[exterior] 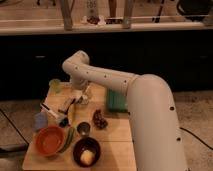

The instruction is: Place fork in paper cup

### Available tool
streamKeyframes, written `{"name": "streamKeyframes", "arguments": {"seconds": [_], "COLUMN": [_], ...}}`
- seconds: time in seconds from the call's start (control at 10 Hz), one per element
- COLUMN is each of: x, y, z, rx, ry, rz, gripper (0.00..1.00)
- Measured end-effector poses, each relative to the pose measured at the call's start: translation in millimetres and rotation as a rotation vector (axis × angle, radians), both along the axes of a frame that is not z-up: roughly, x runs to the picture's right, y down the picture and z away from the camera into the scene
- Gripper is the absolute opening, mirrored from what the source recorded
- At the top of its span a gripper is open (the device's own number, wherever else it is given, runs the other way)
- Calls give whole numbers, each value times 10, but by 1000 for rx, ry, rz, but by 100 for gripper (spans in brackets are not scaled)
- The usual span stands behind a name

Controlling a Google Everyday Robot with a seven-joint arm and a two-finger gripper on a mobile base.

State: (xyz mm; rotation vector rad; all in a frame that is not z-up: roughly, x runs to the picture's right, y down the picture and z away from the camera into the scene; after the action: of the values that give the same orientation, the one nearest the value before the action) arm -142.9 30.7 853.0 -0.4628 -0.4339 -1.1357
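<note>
My gripper (75,98) hangs low over the back left part of the wooden table (112,145), at the end of the white arm (105,80). A pale cup (86,94), maybe the paper cup, stands right beside the gripper. A long white and black utensil (50,110) lies on the table to the left of the gripper; I cannot tell whether it is the fork. The gripper holds nothing.
A light green cup (55,85) stands at the back left and a blue cup (41,121) at the left edge. An orange bowl (50,141), a dark bowl (86,151), a small metal cup (83,129), a dark cluster (100,120) and a green pad (116,101) are also there.
</note>
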Motion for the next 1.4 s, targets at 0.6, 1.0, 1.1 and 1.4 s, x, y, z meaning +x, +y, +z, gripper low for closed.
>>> {"name": "streamKeyframes", "arguments": {"seconds": [0.6,1.0,1.1,1.4], "x": [7,56,52,40], "y": [-28,-113,-107,-106], "z": [6,-5,-7,-9], "rx": [-5,-11,-13,-13], "ry": [21,33,33,32], "rz": [-2,4,3,1], "gripper": [80,80,80,80]}}
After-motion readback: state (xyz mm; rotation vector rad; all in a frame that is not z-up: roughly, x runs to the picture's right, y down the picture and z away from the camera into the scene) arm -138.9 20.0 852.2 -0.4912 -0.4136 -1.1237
